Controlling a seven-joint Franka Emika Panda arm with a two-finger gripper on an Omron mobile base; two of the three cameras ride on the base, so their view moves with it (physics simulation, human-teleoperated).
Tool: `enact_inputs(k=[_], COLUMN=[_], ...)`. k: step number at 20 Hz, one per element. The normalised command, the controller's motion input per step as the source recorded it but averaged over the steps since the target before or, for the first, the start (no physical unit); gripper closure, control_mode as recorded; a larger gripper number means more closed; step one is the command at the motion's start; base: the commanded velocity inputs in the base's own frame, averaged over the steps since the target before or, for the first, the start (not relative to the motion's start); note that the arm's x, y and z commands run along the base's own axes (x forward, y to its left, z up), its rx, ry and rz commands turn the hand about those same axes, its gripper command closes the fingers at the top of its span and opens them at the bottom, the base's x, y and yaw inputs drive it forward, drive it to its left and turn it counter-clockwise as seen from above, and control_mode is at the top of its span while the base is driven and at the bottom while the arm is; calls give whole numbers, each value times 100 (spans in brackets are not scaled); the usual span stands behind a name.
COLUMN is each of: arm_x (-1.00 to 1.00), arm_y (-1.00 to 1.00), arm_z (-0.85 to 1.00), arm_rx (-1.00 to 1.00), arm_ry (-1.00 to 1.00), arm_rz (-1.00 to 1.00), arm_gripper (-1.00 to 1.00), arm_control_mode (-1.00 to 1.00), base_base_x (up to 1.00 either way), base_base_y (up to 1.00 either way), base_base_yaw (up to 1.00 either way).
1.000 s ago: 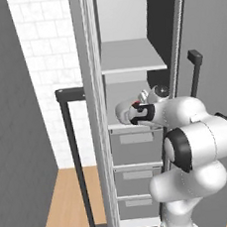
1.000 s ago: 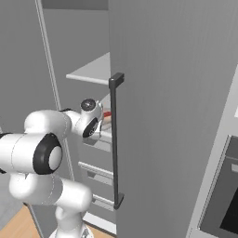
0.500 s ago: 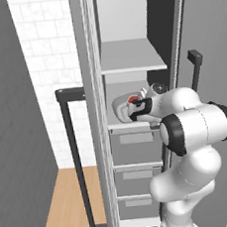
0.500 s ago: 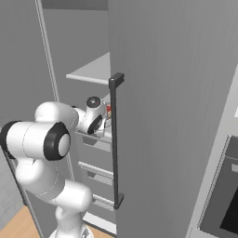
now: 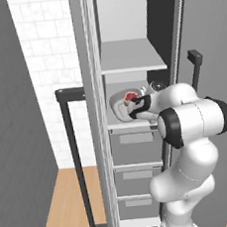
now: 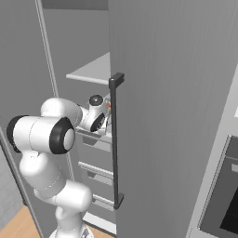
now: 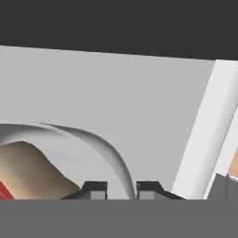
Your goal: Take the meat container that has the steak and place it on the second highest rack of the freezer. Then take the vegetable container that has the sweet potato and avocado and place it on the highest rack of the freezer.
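Note:
The meat container (image 5: 117,105), a shallow grey rounded dish, is inside the freezer (image 5: 124,14) on or just above the lower of its two pale shelves (image 5: 114,123); I cannot tell if it rests there. The steak (image 5: 130,96), red with a tan rim, lies in it. My gripper (image 5: 136,108) is shut on the dish's near right rim. In the hand view the fingertips (image 7: 95,189) straddle the dish's curved wall (image 7: 109,151), with the steak (image 7: 32,169) at the lower left. The highest rack (image 5: 131,58) is bare. The vegetable container, sweet potato and avocado are out of view.
Grey drawers (image 5: 137,175) fill the freezer below the shelves. A closed door (image 6: 176,93) with its long black bar handle (image 6: 116,139) stands just right of my arm. A second black handle (image 5: 75,160) and a white tiled wall (image 5: 50,68) lie to the left.
My arm has stretched deeper into the freezer, carrying the dish with the steak further in over the lower shelf. The elbow has swung forward with it.

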Motion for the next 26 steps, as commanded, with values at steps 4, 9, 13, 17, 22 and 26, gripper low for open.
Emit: enact_inputs(k=[4, 9, 13, 17, 22, 26], arm_x=[29, 36, 7, -1, -13, -30], arm_y=[0, 0, 3, 16, 19, 24], arm_z=[-4, 0, -15, -26, -8, 6], arm_rx=[0, 0, 0, 0, 0, 0], arm_ry=[0, 0, 0, 0, -4, -11], arm_rz=[-8, -12, -12, -9, -4, 0], arm_gripper=[100, 100, 100, -100, -100, -100], arm_control_mode=[-100, -100, -100, -100, -100, -100], base_base_x=[0, 0, 0, 0, 0, 0], base_base_y=[0, 0, 0, 0, 0, 0], base_base_yaw=[0, 0, 0, 0, 0, 0])
